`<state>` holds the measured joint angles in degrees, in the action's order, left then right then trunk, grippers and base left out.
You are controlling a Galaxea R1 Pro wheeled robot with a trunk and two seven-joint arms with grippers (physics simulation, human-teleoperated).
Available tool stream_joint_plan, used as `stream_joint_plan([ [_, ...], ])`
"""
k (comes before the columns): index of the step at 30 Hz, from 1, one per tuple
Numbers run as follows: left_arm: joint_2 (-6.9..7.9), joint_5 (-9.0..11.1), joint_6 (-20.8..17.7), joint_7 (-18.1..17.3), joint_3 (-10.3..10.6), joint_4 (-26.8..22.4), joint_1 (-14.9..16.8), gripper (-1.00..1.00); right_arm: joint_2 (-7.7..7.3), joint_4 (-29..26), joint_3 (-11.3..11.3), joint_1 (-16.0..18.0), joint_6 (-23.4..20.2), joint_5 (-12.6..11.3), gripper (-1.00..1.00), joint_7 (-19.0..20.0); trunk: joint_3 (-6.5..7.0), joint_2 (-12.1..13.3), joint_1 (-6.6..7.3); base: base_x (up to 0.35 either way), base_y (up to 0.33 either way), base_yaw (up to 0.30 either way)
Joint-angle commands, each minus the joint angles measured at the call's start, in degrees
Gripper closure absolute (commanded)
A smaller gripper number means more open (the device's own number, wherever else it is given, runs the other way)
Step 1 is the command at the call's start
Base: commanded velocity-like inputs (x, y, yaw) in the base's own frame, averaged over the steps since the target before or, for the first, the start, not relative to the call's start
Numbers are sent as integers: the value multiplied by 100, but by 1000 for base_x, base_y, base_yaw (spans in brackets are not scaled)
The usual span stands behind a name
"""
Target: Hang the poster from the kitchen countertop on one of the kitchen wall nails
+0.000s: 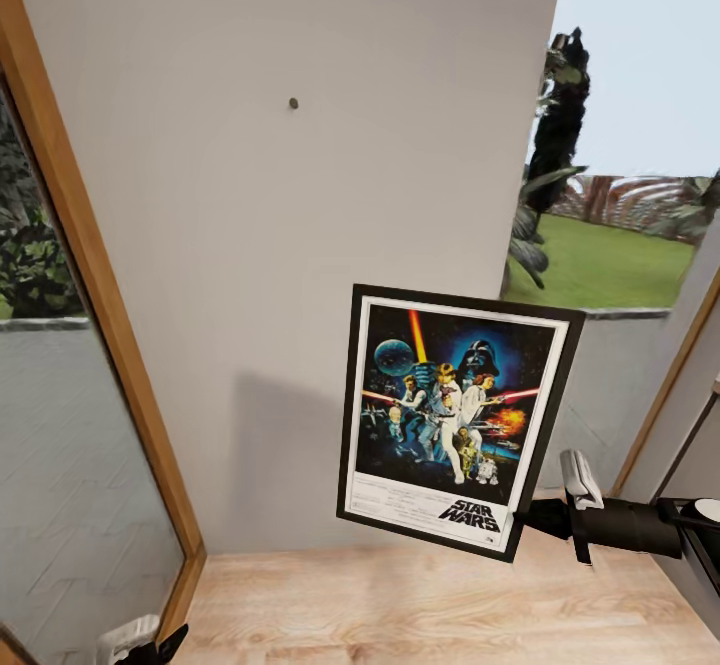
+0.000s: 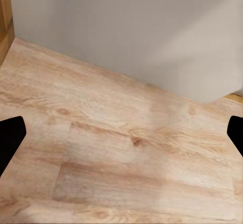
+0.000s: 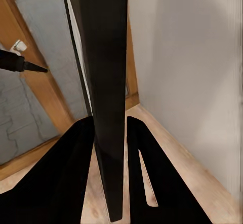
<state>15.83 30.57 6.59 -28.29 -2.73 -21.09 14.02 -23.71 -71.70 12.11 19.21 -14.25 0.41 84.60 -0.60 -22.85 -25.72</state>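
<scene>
The Star Wars poster (image 1: 450, 405) hangs in the air in front of the pale grey wall, slightly tilted, its artwork facing me. My right gripper (image 1: 524, 519) is shut on its lower right corner. In the right wrist view the poster's black frame (image 3: 106, 82) runs edge-on between the two dark fingers (image 3: 76, 173) of the gripper (image 3: 109, 178). A small dark wall nail (image 1: 293, 103) sits high on the wall, up and to the left of the poster. My left gripper (image 1: 140, 642) hangs low near the floor, open (image 2: 121, 138) with nothing in it. The kitchen countertop is out of view.
A wood-framed glass door (image 1: 90, 275) stands close on the left. A window opening (image 1: 620, 245) onto a garden lies to the right of the wall. Light wooden floor (image 1: 420, 605) runs below, seen too in the left wrist view (image 2: 121, 158).
</scene>
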Motion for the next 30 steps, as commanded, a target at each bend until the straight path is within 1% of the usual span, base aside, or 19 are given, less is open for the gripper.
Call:
stream_joint_plan([
  [1, -1, 19, 0, -36, -17, 8, 4, -100, 0, -2, 2, 4, -70, 3, 100, 30, -6, -7, -6, 332, 0, 0],
  [4, -1, 19, 0, -36, -17, 8, 4, -100, -1, -2, -2, 4, -71, 3, 100, 30, -6, -7, -6, 332, 0, 0],
  [8, -1, 19, 0, -36, -17, 8, 4, -100, 1, -10, -2, 4, -72, 3, 100, 32, -6, -7, -6, 140, 0, 0],
  [9, -1, 19, 2, -36, -21, 81, 4, -100, 5, -17, 0, 4, -72, -2, 100, 35, -6, -7, -6, 19, 0, 0],
  [12, -1, 19, 32, -36, -24, 566, 4, -100, 6, -39, -11, 4, -77, -15, 100, 38, -6, -7, -6, 10, 0, 0],
  [13, -14, 19, 398, -44, -25, 833, 4, -100, 20, -59, -23, 4, -203, -35, 100, 38, -6, -7, -6, 0, 0, 0],
  [15, -25, 19, 447, -44, -24, 946, 4, -100, 101, -73, -23, 13, -367, -38, 100, 38, -6, -7, -6, 0, 0, 0],
  [16, -30, 19, 478, -45, -20, 1104, 4, -100, 176, -166, -24, 40, -522, -42, 100, 35, -6, -7, -6, 0, 0, 0],
  [18, -32, 19, 496, -43, -22, 1199, 4, -100, 227, -290, -24, 93, -639, -45, 100, 33, -6, -7, -6, 0, 0, 0],
  [19, -34, 19, 536, -44, -23, 1298, 4, -100, 292, -408, -24, 174, -792, -40, 100, 32, -6, -7, -6, 0, 0, 0],
  [20, -34, 19, 568, -44, -24, 1351, 4, -100, 327, -459, -26, 224, -888, -38, 100, 32, -6, -7, -6, 0, 0, 0],
  [21, -35, 20, 649, -44, -24, 1455, 4, -100, 384, -538, -32, 354, -1102, -36, 100, 33, -6, -7, -6, 0, 0, 0],
  [24, -36, 20, 761, -45, -21, 1555, 4, -100, 438, -607, -43, 586, -1403, -43, 100, 36, -6, -7, -6, 0, 0, 0],
  [25, -39, 19, 806, -45, -19, 1597, 4, -100, 476, -633, -72, 748, -1560, -45, 100, 37, -6, -7, -6, 0, 0, 0],
  [26, -44, 19, 836, -45, -18, 1623, 4, -100, 525, -649, -162, 928, -1705, -43, 100, 37, -6, -7, -6, 0, 0, 0],
  [27, -48, 19, 854, -45, -18, 1640, 4, -100, 574, -660, -317, 1151, -1884, -39, 100, 38, -6, -7, -6, 0, 0, 0],
  [28, -51, 19, 874, -44, -17, 1656, 4, -100, 650, -672, -628, 1586, -2312, -35, 100, 35, -6, -7, -6, 0, 0, 0],
  [29, -52, 19, 877, -44, -17, 1659, 4, -100, 666, -675, -686, 1693, -2425, -34, 100, 34, -6, -7, -6, 0, 0, 0],
  [30, -52, 19, 882, -45, -17, 1660, 4, -100, 706, -678, -780, 1913, -2648, -34, 100, 32, -6, -7, -6, 0, 0, 0],
])
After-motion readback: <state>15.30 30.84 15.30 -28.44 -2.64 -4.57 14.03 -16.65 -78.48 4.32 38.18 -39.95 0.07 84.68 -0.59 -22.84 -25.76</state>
